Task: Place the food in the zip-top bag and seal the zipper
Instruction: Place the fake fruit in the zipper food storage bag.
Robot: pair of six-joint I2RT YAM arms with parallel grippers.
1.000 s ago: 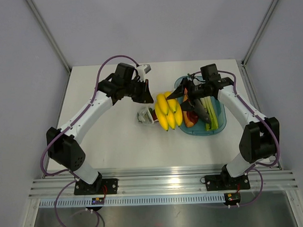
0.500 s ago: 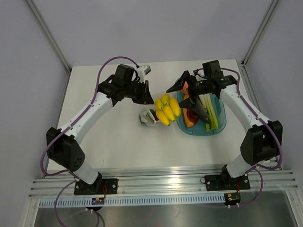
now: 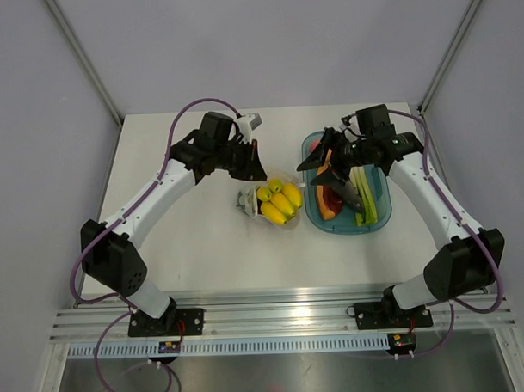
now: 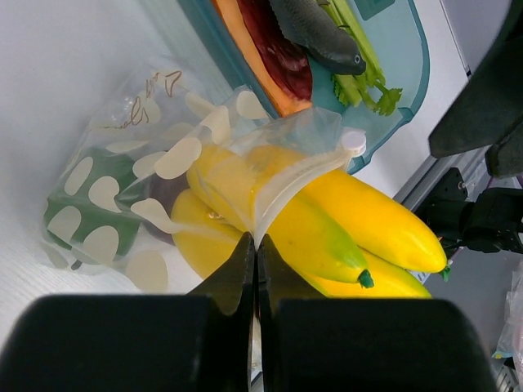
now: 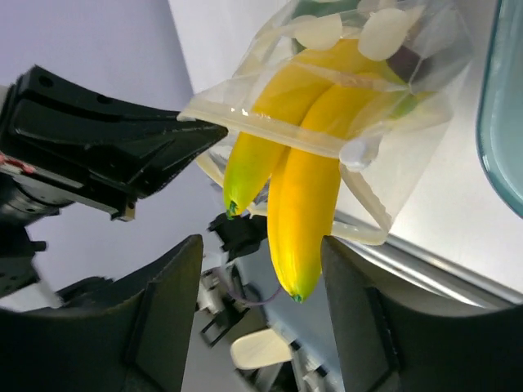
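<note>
The zip-top bag (image 3: 248,202) lies on the table left of the teal tray (image 3: 366,228). The yellow banana bunch (image 3: 278,202) sits in its mouth, tips sticking out. My left gripper (image 3: 256,169) is shut on the bag's mouth edge (image 4: 255,233), beside the zipper (image 4: 304,166). A green round fruit (image 4: 69,214) lies deep in the bag (image 4: 122,163). My right gripper (image 3: 319,166) is open and empty over the tray's left rim. In the right wrist view its fingers (image 5: 163,310) stand either side of the banana tips (image 5: 296,237), apart from them.
On the tray (image 4: 413,73) lie an orange piece (image 4: 245,41), a dark red piece (image 4: 282,53), a dark grey piece (image 4: 315,33) and green stalks (image 4: 364,69). Grey walls close off the table's sides and back.
The banana bunch moved left and down into the bag's mouth. My right gripper let go of it and drew back right over the tray. My left gripper kept holding the bag.
</note>
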